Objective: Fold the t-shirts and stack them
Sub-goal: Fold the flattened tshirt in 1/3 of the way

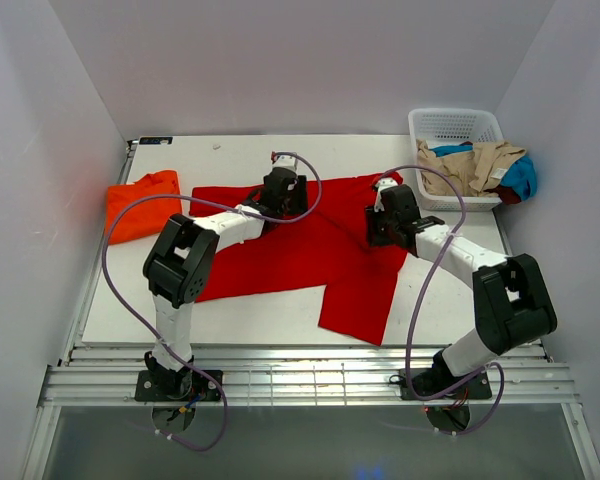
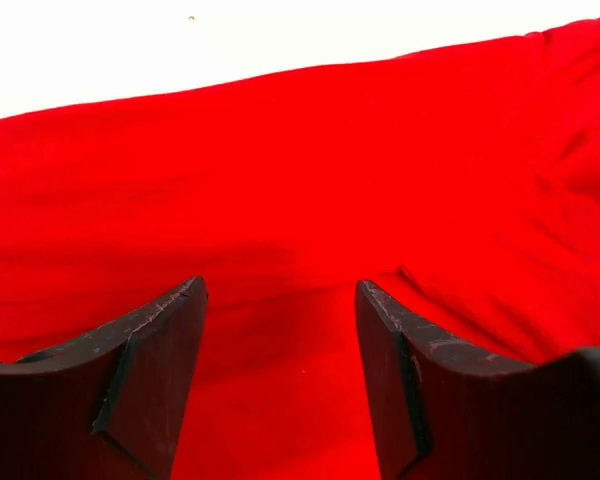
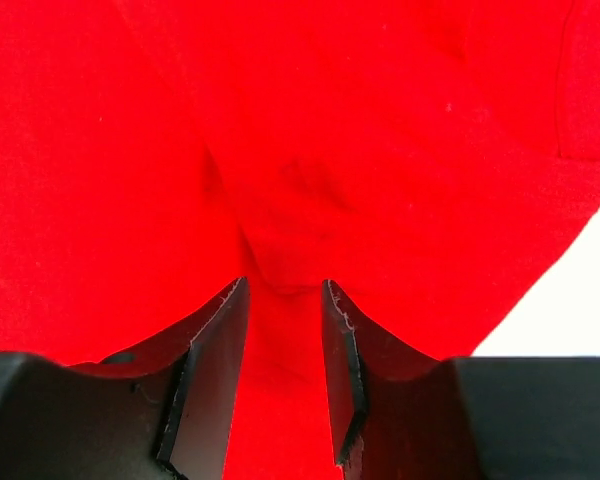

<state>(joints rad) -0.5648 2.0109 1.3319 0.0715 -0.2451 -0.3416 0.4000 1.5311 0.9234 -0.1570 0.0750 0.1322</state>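
Reaching forward from the near-left base, the left arm bends at a raised elbow and angles right across the table (image 1: pixel 240 320), wrist tipped down. The left gripper (image 2: pixel 280 290) hangs over the far edge of the red t-shirt (image 1: pixel 310 250). Its jaws stand wide apart with only flat red cloth under them, nothing held. Whether the tips touch the cloth, cannot tell.

The right arm rises from the near-right base, elbow high by the table's right side, forearm running far-left, wrist pointed down. The right gripper (image 3: pixel 285 285) is over the shirt's right part, its jaws part open above a raised ridge of red cloth, with nothing held between the fingers (image 3: pixel 220 340) yet.

The red t-shirt lies spread over the middle of the table, mostly flat, one flap reaching toward the near edge right of centre. The orange t-shirt (image 1: pixel 140 205) lies folded at the table's left edge, just beside the red one. A white basket (image 1: pixel 455 125) at the far-right corner holds beige and blue clothes (image 1: pixel 470 165).
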